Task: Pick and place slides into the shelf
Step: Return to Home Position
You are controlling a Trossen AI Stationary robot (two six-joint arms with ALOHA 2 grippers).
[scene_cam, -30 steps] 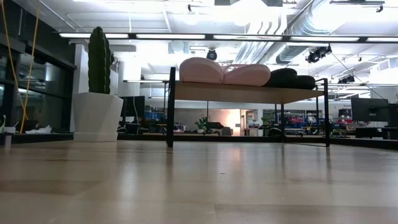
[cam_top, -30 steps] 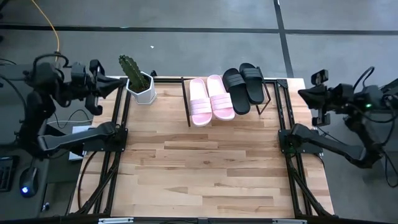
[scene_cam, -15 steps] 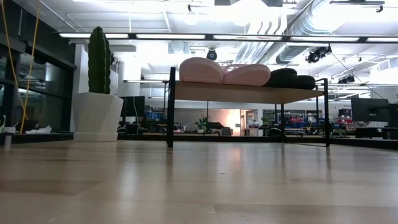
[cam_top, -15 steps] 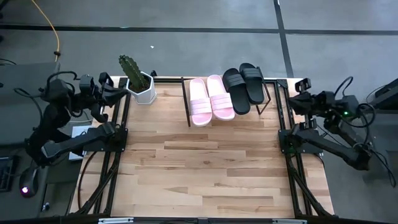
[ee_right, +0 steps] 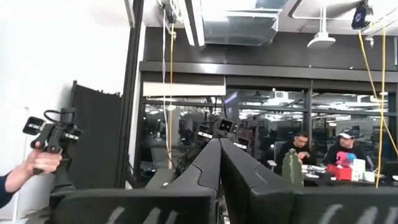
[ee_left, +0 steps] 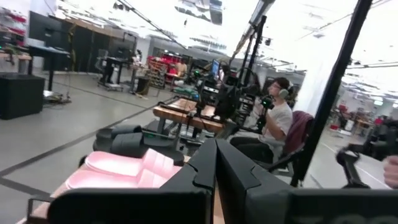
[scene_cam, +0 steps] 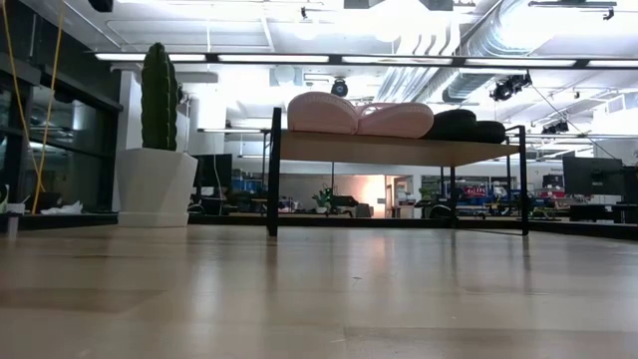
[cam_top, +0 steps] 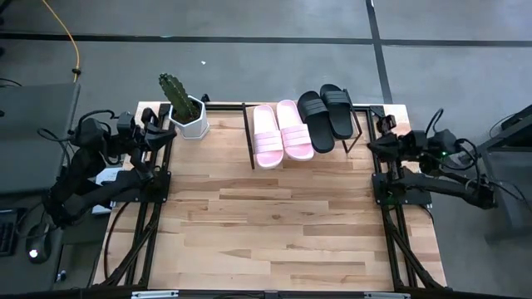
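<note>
the left gripper (ee_left: 216, 147) is hanging at the 10 o'clock edge of the table (cam_top: 266, 228), fingers pressed together and gripping nothing. the right gripper (ee_right: 220, 143) is hanging at the 2 o'clock edge, likewise closed and empty. the pink slides (cam_top: 283, 133) and black slides (cam_top: 326, 112) are lying on the shelf (scene_cam: 399, 148) at 12 o'clock, black at pink's 3 o'clock.

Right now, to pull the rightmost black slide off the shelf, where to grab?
Probably the wide strap of the rightmost black slide, from above on its free right side: it lies flat on the shelf, its left side crowds the other black slide, and the right gripper sits nearest.
</note>
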